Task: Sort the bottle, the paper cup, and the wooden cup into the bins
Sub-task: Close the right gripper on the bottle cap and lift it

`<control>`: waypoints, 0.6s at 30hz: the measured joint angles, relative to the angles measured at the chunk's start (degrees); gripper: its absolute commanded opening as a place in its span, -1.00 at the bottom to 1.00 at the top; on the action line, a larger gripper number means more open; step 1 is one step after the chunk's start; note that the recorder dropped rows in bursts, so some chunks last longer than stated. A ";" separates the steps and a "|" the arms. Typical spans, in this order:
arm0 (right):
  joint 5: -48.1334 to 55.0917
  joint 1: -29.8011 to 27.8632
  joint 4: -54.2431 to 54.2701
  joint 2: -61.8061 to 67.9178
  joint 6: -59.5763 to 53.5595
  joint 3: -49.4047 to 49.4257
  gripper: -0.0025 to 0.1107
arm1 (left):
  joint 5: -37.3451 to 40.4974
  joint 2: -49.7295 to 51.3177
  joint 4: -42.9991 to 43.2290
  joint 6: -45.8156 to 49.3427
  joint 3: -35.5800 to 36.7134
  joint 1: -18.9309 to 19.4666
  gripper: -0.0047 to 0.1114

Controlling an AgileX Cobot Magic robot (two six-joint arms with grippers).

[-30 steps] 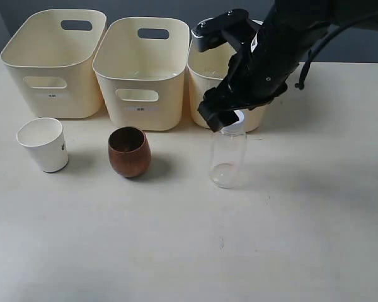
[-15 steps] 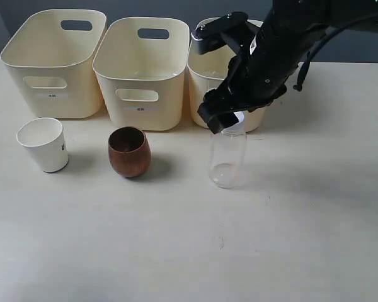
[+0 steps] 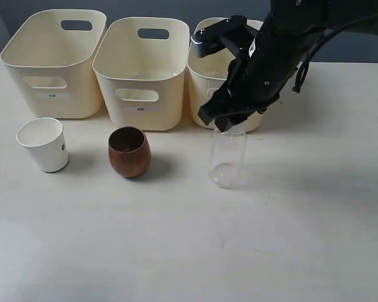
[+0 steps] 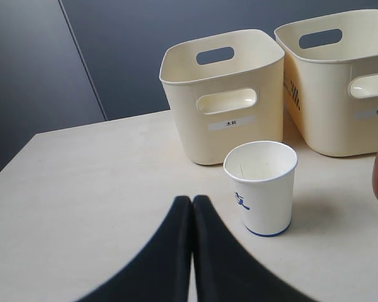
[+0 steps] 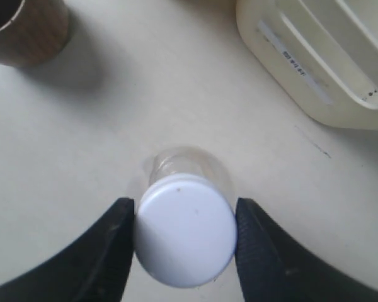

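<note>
Now right claw [image 5: 185,239] around bottle [image 5: 184,236] cap

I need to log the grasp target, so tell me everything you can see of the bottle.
The bottle is clear, colourless plastic, cylindrical, apparently empty, with a white screw cap. It stands roughly upright on the pale table, in front of the rightmost bin and right of the wooden cup. The right gripper is shut on its cap, one black finger on each side; nothing else touches it.
</note>
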 measured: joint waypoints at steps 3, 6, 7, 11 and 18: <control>0.00 0.00 0.00 0.00 -0.68 0.00 -0.93 | 0.00 0.00 0.00 0.00 0.00 0.00 -0.92; 0.00 0.00 0.00 0.00 -0.91 0.00 -0.93 | 0.00 0.00 0.00 0.00 0.00 0.00 -0.92; 0.00 0.00 0.00 0.00 -1.04 0.00 -0.93 | 0.00 0.00 0.00 0.00 0.00 0.00 -0.92; 0.16 0.00 0.00 0.00 -1.62 0.00 -0.93 | 0.00 0.00 0.00 0.00 0.00 0.00 -0.92; 0.30 0.00 -0.53 0.00 -2.21 0.00 -0.97 | 0.00 0.00 0.00 0.00 0.00 0.00 -0.92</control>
